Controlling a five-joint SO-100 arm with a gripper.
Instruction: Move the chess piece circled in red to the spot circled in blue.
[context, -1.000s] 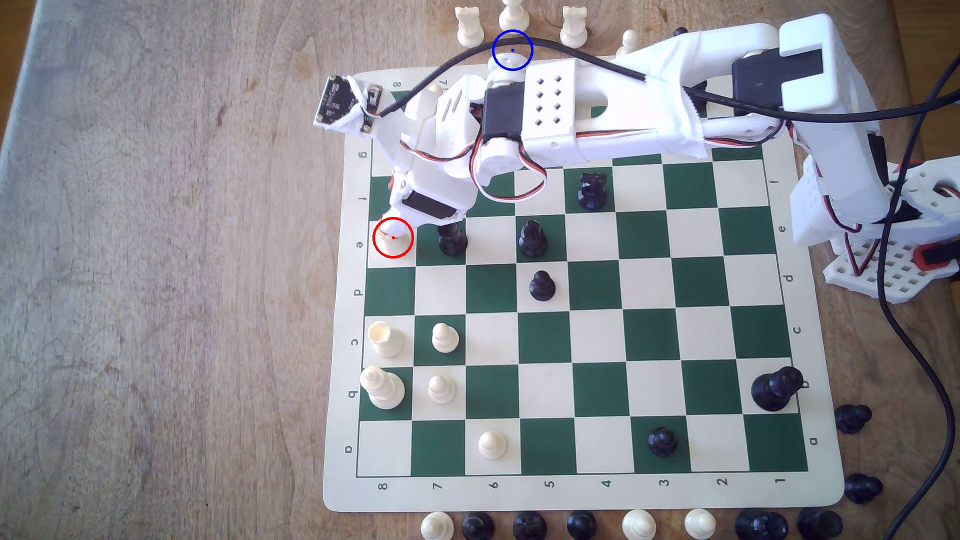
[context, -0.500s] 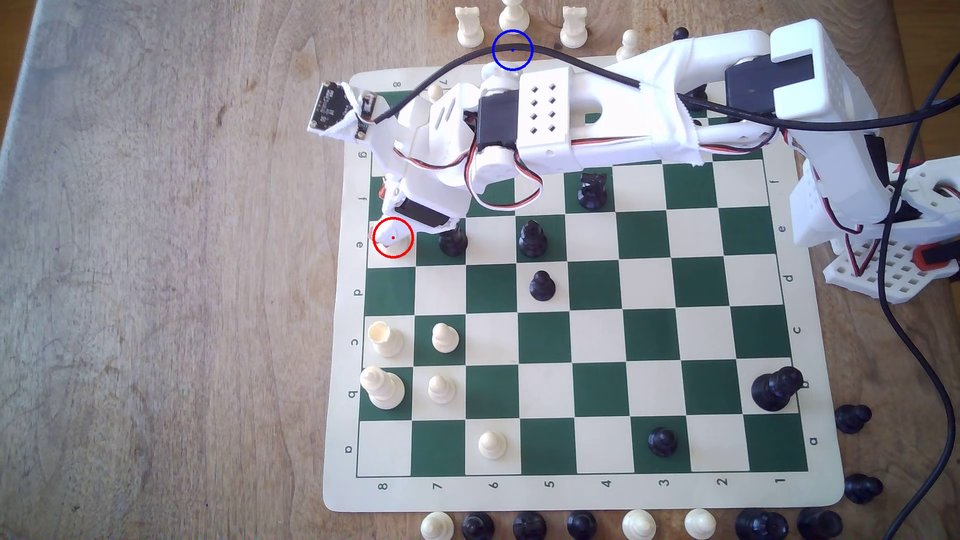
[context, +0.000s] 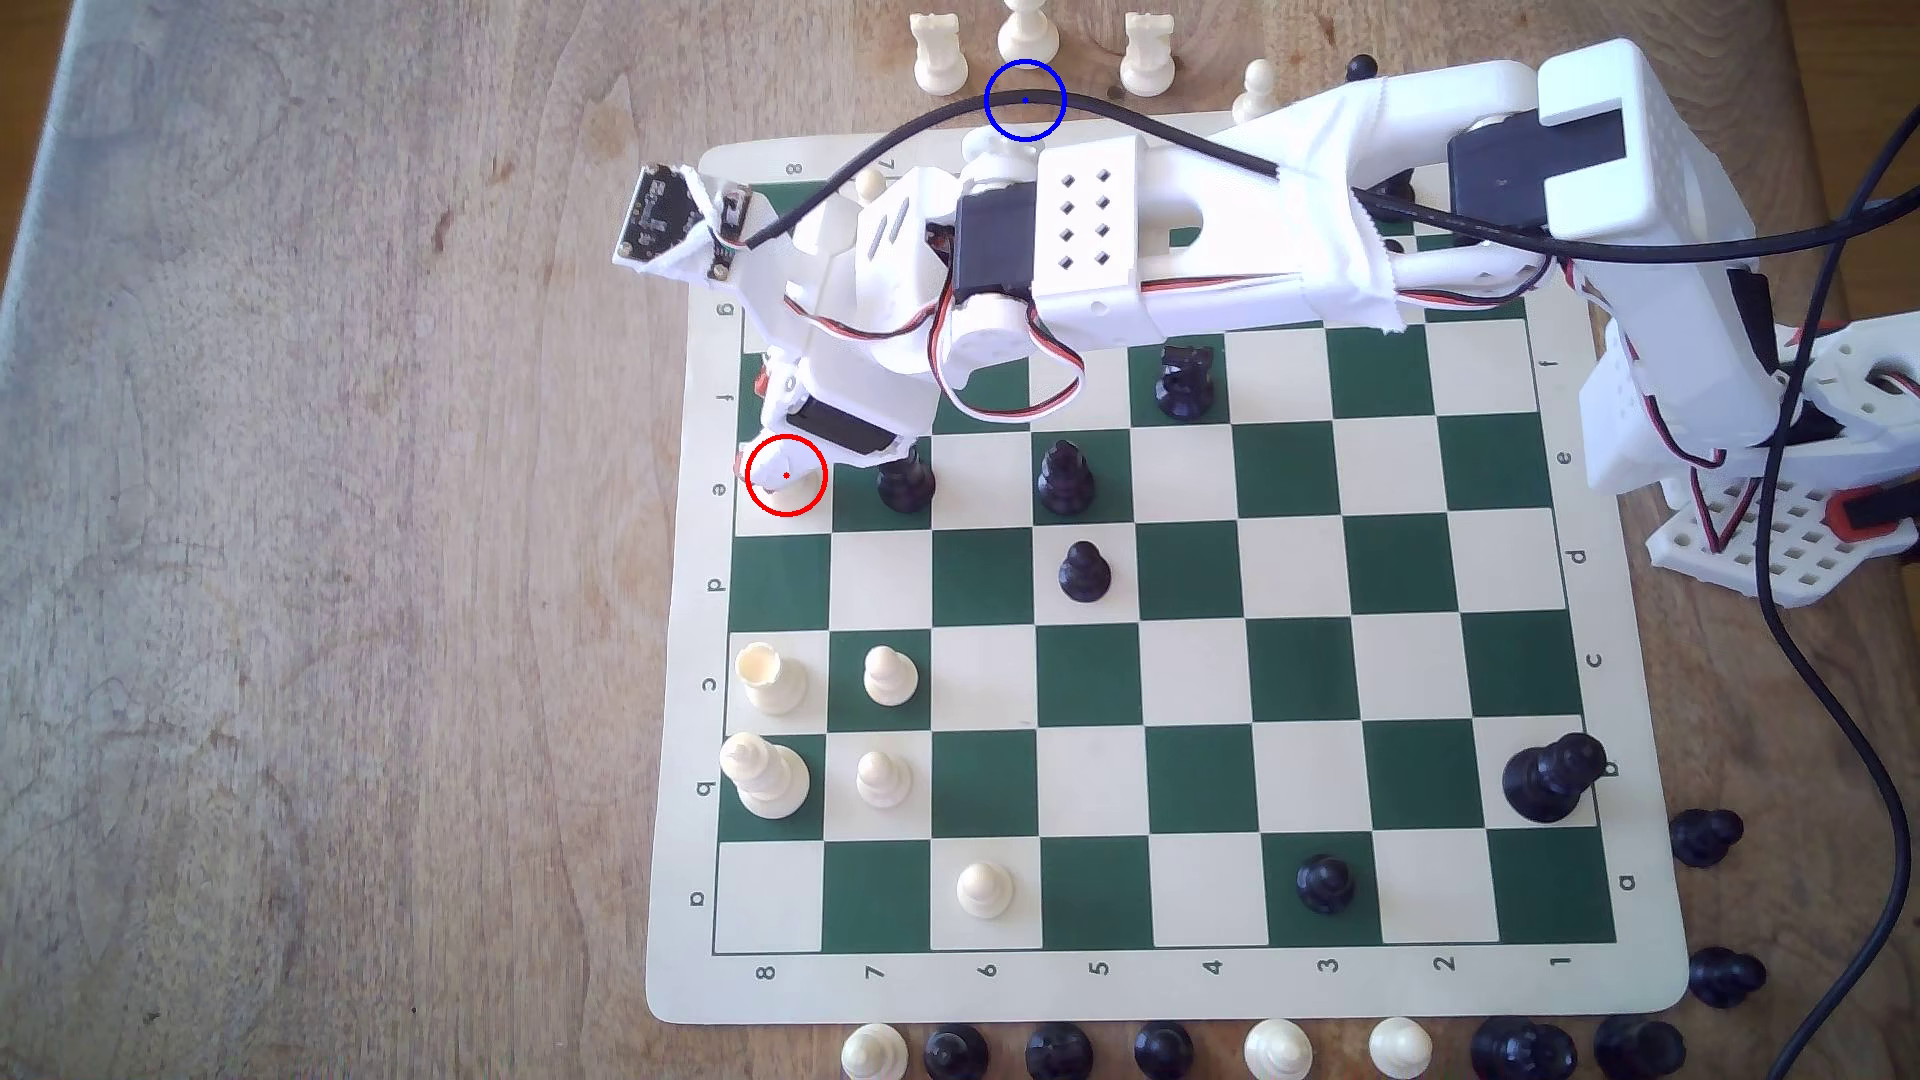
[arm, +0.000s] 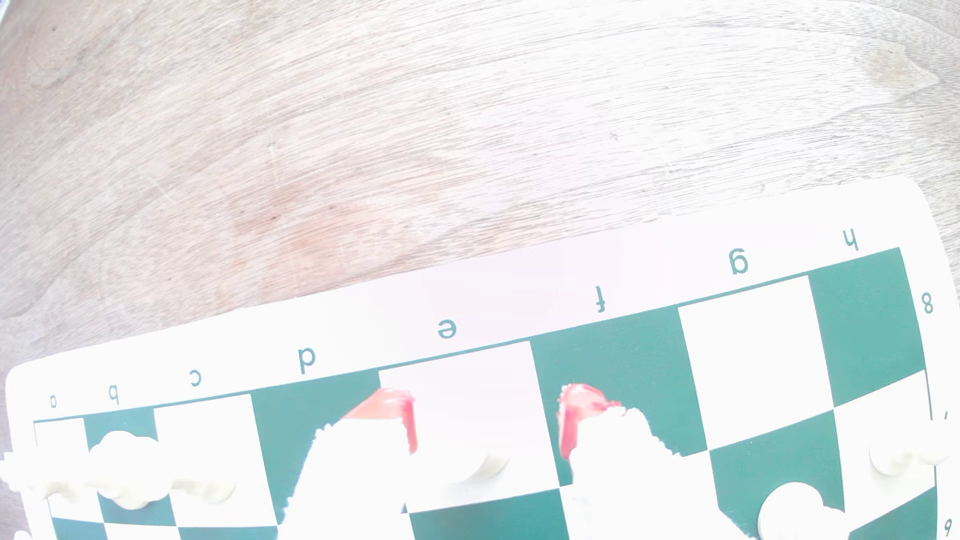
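Note:
The red circle sits on the pale e8 square at the board's edge on the exterior view's left. My gripper (context: 779, 473) has come down over it and covers nearly all of the cream-white notched piece. In the wrist view the gripper (arm: 488, 415) is open, its red-tipped fingers (arm: 408, 423) standing either side of the piece's washed-out round base (arm: 483, 467) with a gap on each side. The blue-circled spot (context: 1029, 81) is bare wood beyond the board's far edge. A black cable crosses it and the arm's joint overlaps its lower rim.
A black pawn (context: 904, 480) stands on the square right beside the gripper. A second cream notched piece (context: 771, 677) is on c8 with cream pawns nearby. Three cream pieces (context: 1027, 31) flank the blue circle. Captured pieces line the board's near edge.
The wrist and gripper shifted slightly toward the exterior view's left and lower over the circled piece, hiding it more. Nothing has moved in the last half second.

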